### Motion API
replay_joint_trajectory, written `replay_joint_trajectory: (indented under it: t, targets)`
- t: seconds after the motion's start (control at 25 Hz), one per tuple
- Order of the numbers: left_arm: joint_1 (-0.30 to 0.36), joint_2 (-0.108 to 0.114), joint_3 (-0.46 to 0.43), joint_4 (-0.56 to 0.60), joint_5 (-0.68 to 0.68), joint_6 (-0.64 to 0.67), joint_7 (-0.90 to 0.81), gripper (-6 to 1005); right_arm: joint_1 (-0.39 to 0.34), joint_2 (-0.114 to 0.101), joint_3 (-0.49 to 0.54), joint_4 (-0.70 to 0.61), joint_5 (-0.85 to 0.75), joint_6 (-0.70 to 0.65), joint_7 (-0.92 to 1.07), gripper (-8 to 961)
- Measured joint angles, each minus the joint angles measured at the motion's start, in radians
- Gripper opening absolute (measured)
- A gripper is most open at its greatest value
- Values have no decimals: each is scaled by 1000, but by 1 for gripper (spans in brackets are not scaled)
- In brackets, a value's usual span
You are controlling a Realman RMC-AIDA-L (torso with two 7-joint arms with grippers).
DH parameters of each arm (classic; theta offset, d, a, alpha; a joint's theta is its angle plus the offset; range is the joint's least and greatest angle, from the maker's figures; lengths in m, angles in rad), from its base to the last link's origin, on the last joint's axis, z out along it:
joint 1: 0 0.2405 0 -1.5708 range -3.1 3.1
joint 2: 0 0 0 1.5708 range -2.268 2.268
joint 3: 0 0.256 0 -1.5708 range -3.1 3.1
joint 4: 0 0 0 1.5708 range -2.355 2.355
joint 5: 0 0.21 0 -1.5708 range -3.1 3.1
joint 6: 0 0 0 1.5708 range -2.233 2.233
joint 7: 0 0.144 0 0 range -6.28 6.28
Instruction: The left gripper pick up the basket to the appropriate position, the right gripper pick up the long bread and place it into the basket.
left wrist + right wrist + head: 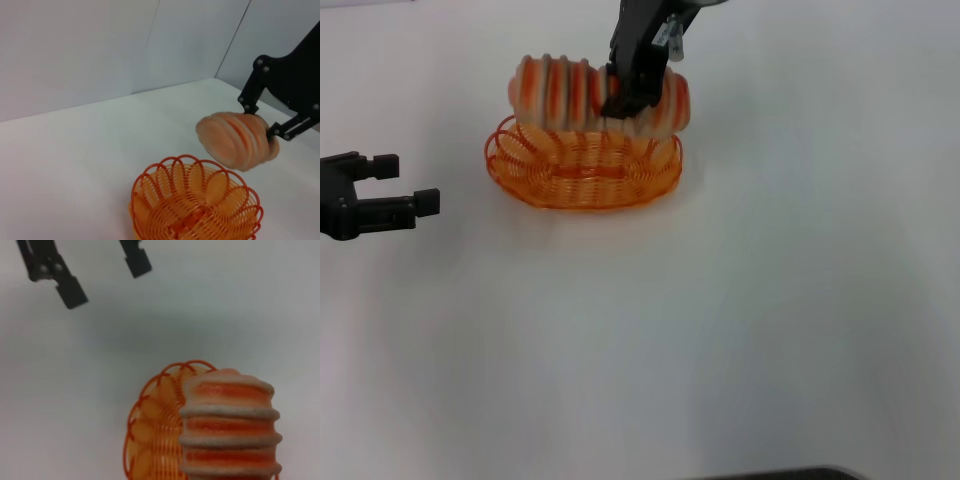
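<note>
The oval orange wire basket (582,168) stands on the white table at the middle back; it also shows in the left wrist view (195,205) and the right wrist view (155,430). My right gripper (625,98) is shut on the long bread (560,92), an orange and cream striped loaf held level just above the basket's far rim. The bread also shows in the left wrist view (235,140) and the right wrist view (229,427). My left gripper (405,185) is open and empty, low at the left, apart from the basket; it also shows in the right wrist view (105,275).
The white table (740,320) spreads wide in front and to the right. A dark edge (780,474) shows at the bottom of the head view.
</note>
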Motion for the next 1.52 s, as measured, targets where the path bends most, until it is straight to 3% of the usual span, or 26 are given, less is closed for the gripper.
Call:
replay_joint_trajectory:
  t: [0.6, 0.72, 0.92, 1.16, 1.24, 1.36, 1.52]
  targets:
    - [-6, -2, 2, -4, -1, -14, 3, 874, -10, -1, -16, 44, 19, 54, 10, 263]
    - [-6, -2, 0, -4, -1, -19, 4, 875, -10, -1, -16, 47, 43, 58, 9, 476]
    - [-9, -2, 1, -5, -2, -23, 5, 875, -11, -2, -12, 47, 65, 72, 3, 695]
    - [-9, -4, 1, -6, -2, -27, 6, 875, -10, -2, -15, 46, 79, 72, 4, 841]
    - [-9, -4, 1, -6, -2, -28, 7, 875, -18, -2, -9, 41, 81, 79, 7, 840]
    - [-9, -4, 3, -7, -2, -37, 9, 876, -72, -9, 16, -1, 118, 106, 0, 838]
    - [-8, -5, 7, -13, -2, -47, 22, 875, -165, -16, 128, -50, 237, 125, -78, 836]
